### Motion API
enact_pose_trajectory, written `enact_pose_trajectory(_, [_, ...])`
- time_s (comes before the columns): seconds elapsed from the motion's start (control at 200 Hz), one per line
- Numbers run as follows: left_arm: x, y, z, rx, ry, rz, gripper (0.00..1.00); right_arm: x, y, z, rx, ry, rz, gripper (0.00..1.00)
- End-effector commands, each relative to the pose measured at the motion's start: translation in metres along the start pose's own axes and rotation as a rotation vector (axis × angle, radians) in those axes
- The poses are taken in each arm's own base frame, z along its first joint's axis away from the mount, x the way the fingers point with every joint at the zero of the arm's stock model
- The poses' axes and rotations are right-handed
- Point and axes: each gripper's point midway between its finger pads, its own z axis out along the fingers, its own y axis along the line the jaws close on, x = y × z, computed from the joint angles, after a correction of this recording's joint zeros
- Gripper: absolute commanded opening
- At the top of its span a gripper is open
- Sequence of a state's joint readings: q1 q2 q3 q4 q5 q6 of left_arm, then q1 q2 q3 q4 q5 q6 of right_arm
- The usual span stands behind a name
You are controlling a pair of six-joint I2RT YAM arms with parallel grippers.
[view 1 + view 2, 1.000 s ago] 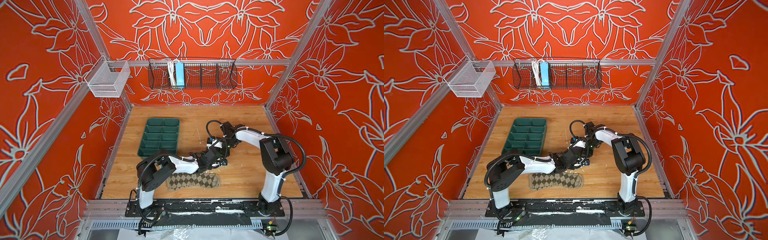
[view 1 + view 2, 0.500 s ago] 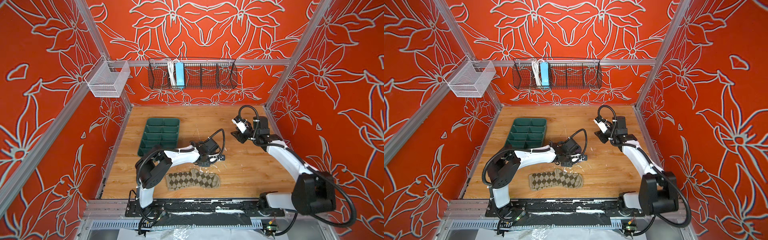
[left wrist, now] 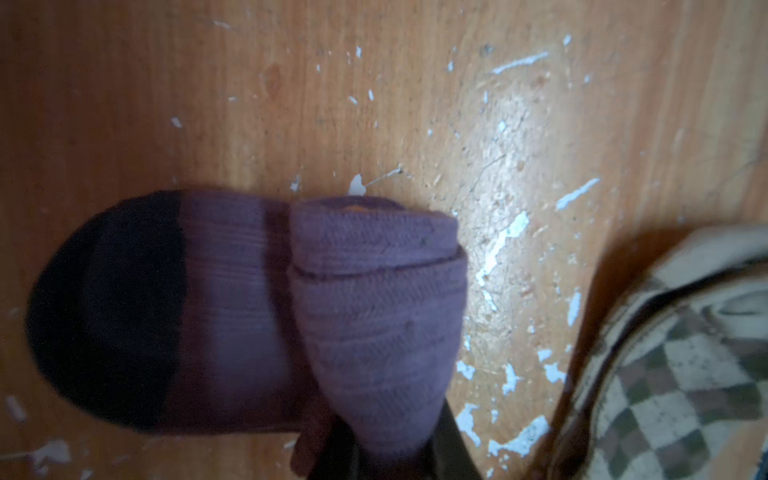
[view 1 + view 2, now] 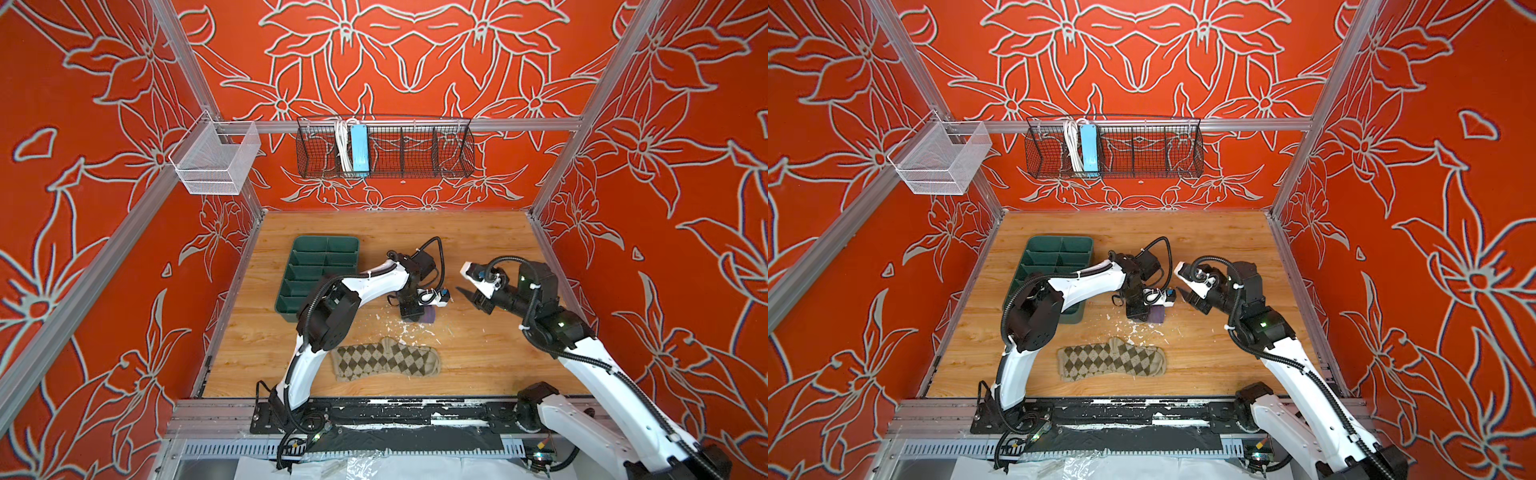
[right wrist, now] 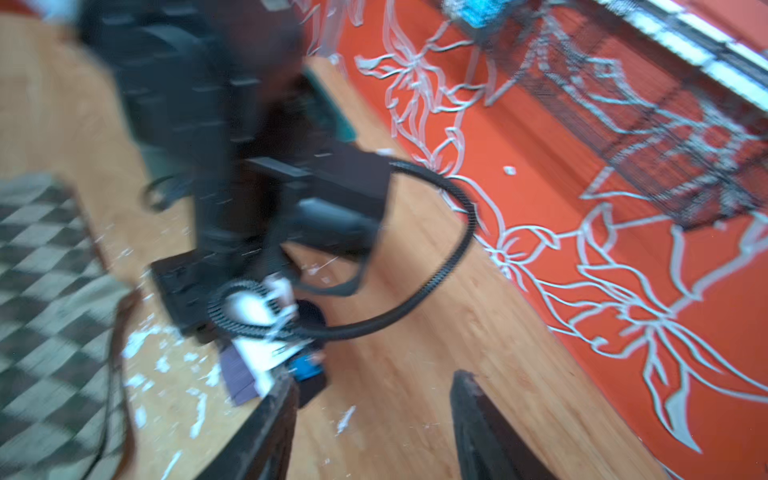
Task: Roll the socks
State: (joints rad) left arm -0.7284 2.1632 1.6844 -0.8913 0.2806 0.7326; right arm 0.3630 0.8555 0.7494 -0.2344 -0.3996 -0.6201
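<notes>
At the middle of the table, the left gripper is pinched nearly closed on the rolled end of the purple sock, whose dark toe lies flat. The right gripper hangs just beside, jaws wide apart and empty. The checked sock lies flat near the front edge

walls: red, white flower outlines | floor: worn wooden board | back rail: carries black wire basket
</notes>
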Motion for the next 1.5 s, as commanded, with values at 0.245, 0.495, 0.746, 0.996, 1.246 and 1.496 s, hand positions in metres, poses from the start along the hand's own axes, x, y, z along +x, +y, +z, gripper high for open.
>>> enact_pose_trajectory(0.245, [0.029, -0.042, 0.035, 0.434, 0.096, -0.2, 0.2, 0.083, 0.09, 0.057, -0.29, 0.341, -0.413, 0.67])
enact_pose_trajectory(0.495, [0.029, -0.036, 0.036, 0.41, 0.104, -0.203, 0.2, 0.1, 0.102, 0.104, -0.272, 0.346, -0.482, 0.67])
enact_pose_trajectory(0.746, [0.028, -0.034, 0.036, 0.397, 0.105, -0.202, 0.2, 0.132, 0.119, 0.127, -0.36, 0.434, -0.49, 0.65])
enact_pose_trajectory(0.996, [0.022, -0.02, 0.031, 0.299, 0.077, -0.21, 0.26, 0.141, 0.138, 0.121, -0.471, 0.485, -0.45, 0.27])
enact_pose_trajectory(1.246, [0.001, 0.017, -0.014, -0.01, -0.102, -0.226, 0.45, 0.15, 0.155, 0.11, -0.623, 0.596, -0.358, 0.0])
enact_pose_trajectory(1.496, [0.01, 0.054, -0.097, -0.337, -0.317, -0.332, 0.54, 0.158, 0.166, 0.104, -0.723, 0.651, -0.275, 0.0])
